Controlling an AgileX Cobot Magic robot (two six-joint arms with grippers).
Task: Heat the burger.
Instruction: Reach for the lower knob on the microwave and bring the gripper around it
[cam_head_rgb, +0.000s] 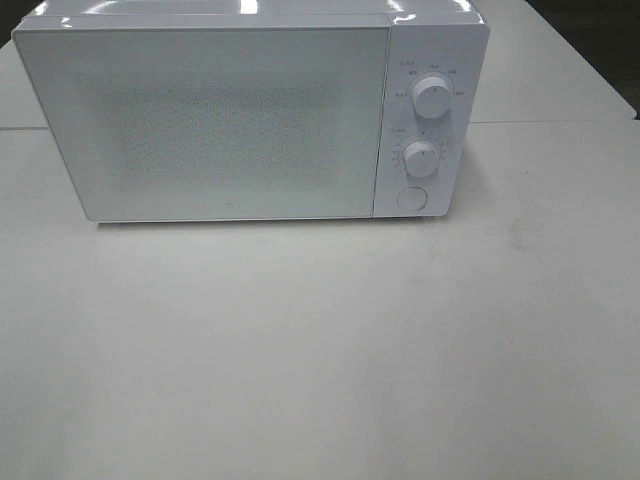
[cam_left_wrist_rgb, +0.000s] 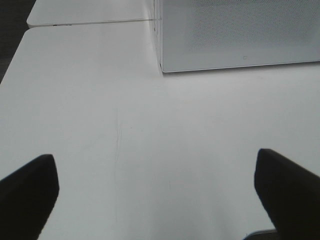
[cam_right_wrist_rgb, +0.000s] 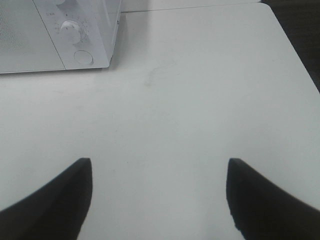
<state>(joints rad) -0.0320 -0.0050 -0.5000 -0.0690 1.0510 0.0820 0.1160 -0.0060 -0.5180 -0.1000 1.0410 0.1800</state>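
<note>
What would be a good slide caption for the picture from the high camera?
A closed white microwave with two dials stands at the back of a white table; no burger or robot arm in sight.

White microwave (cam_head_rgb: 250, 110), dotted door, white table (cam_head_rgb: 320, 350)

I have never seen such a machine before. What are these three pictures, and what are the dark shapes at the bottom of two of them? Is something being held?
This is a robot with two arms, each ending in a claw. One picture comes from a camera mounted high above; it shows a white table with a closed white microwave, which has two dials and a round button. The other two come from cameras on the wrists. The dark shapes there are the fingers of the left claw and of the right claw. Both claws are open above the table and hold nothing. The burger is not visible in any picture.
</note>
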